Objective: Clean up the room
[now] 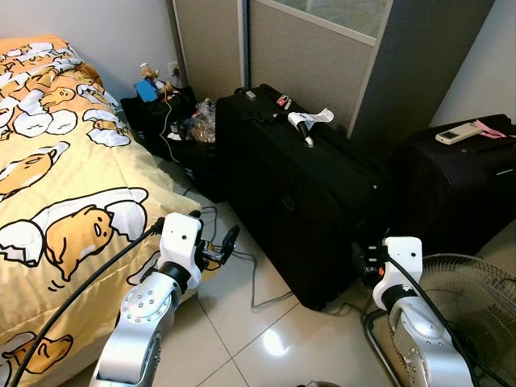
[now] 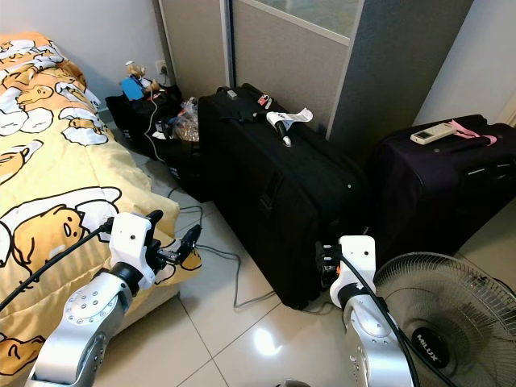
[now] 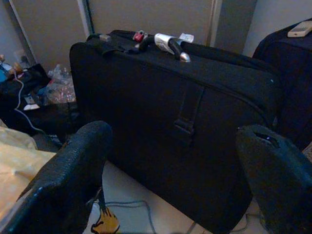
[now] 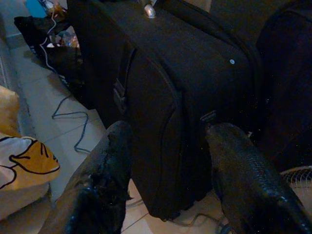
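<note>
A large black suitcase (image 1: 306, 193) stands on the tiled floor in the middle. On its top is its black carry handle with a white paper tag round it. A second dark suitcase (image 1: 459, 185) at the right carries a white remote control (image 1: 462, 133). My left gripper (image 1: 214, 230) hovers low by the bed's corner, open and holding nothing, pointing at the suitcase's side (image 3: 195, 112). Close to the suitcase's lower right corner, my right gripper (image 1: 367, 260) is open too, with nothing between its fingers (image 4: 112, 161).
A bed with a yellow cartoon blanket (image 1: 64, 185) fills the left. Black bags with loose clutter (image 1: 165, 113) sit by the back wall. A grey cable (image 1: 258, 282) trails across the tiles. A floor fan (image 1: 476, 306) stands at the lower right beside my right arm.
</note>
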Controlling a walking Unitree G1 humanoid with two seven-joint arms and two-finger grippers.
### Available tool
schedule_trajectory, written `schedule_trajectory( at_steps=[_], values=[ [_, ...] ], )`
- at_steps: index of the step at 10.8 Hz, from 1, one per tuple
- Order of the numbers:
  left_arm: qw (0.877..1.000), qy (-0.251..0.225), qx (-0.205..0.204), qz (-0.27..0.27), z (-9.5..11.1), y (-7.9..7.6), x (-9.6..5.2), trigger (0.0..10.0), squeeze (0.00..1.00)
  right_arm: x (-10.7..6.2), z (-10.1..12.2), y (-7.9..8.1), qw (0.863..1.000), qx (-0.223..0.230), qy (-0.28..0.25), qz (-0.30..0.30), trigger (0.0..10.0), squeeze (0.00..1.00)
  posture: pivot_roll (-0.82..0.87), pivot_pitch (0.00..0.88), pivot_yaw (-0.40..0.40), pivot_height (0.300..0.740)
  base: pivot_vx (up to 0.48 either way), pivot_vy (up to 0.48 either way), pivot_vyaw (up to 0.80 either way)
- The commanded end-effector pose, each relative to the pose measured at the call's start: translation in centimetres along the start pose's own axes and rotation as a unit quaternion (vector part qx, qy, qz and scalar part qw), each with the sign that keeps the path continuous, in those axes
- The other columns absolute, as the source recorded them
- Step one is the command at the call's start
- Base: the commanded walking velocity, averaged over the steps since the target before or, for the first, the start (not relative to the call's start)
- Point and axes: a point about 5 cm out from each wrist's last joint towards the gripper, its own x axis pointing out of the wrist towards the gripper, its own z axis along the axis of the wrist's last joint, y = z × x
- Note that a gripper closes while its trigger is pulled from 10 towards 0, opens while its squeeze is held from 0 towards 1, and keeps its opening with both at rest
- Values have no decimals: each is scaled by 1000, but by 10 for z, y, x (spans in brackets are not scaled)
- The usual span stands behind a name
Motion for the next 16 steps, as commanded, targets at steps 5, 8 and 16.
schedule_trajectory(
  at_steps=[5,8,16],
  values=[
    [988,-10,-31,149,28,44,-23,10000,0,12,76,38,994,4,-106,19,10000,0,-36,0,-15,740,0,0,0],
    [988,-10,-31,149,28,44,-23,10000,0,12,76,38,994,4,-106,19,10000,0,-36,0,-15,740,0,0,0],
    [991,-11,-58,121,32,26,-20,10000,1000,20,62,44,995,11,-73,66,10000,1000,-22,0,-33,740,0,0,0]
  ],
)
